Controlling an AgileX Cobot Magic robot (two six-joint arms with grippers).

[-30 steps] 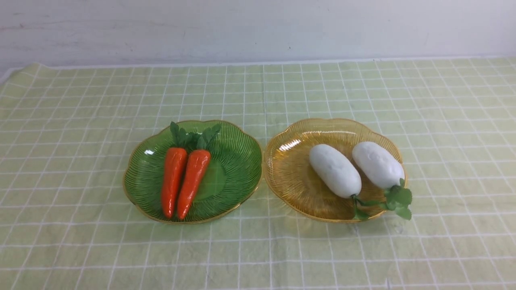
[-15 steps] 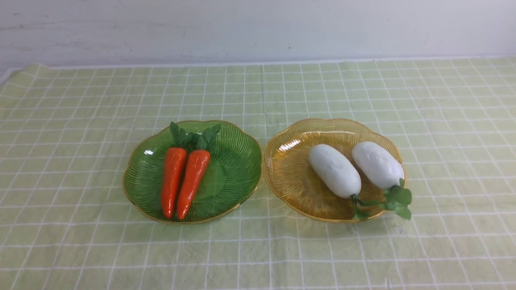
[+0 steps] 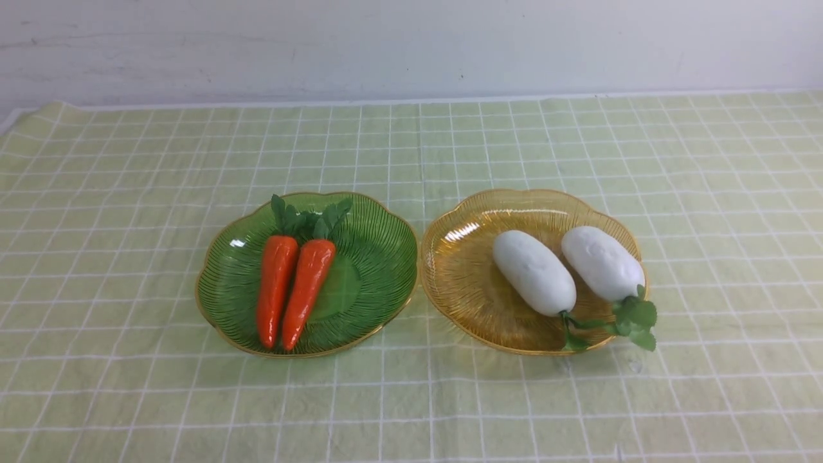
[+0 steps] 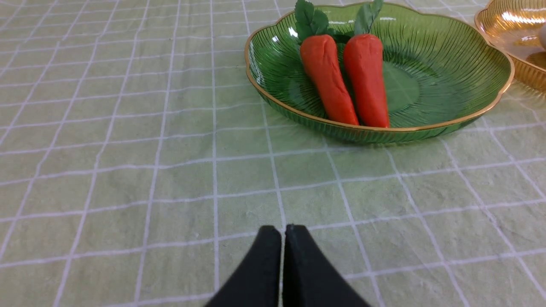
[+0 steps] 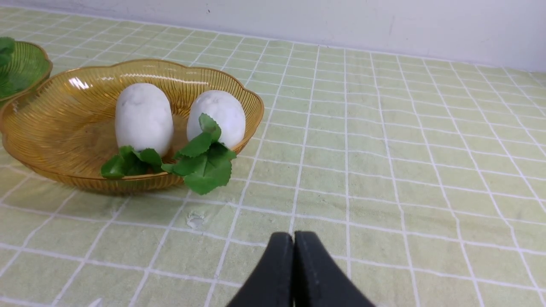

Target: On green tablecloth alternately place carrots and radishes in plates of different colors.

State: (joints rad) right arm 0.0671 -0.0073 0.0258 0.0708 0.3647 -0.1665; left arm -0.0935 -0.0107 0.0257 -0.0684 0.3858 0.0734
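Observation:
Two orange carrots (image 3: 292, 286) lie side by side in the green plate (image 3: 379, 257) on the green tablecloth (image 3: 411, 399), leafy tops away from me. Two white radishes (image 3: 533, 271) lie in the amber-yellow plate (image 3: 463, 270) to its right, leaf sprigs over the near rim. Neither gripper shows in the front view. My left gripper (image 4: 283, 230) is shut and empty over bare cloth, short of the green plate (image 4: 469, 55) with the carrots (image 4: 345, 81). My right gripper (image 5: 293, 237) is shut and empty over cloth, beside the amber plate (image 5: 51, 128) holding the radishes (image 5: 144, 115).
The two plates nearly touch at the cloth's middle. A white wall (image 3: 411, 45) runs along the far edge of the cloth. The edge of the amber plate (image 4: 512, 25) shows in the left wrist view, the edge of the green plate (image 5: 21, 68) in the right wrist view.

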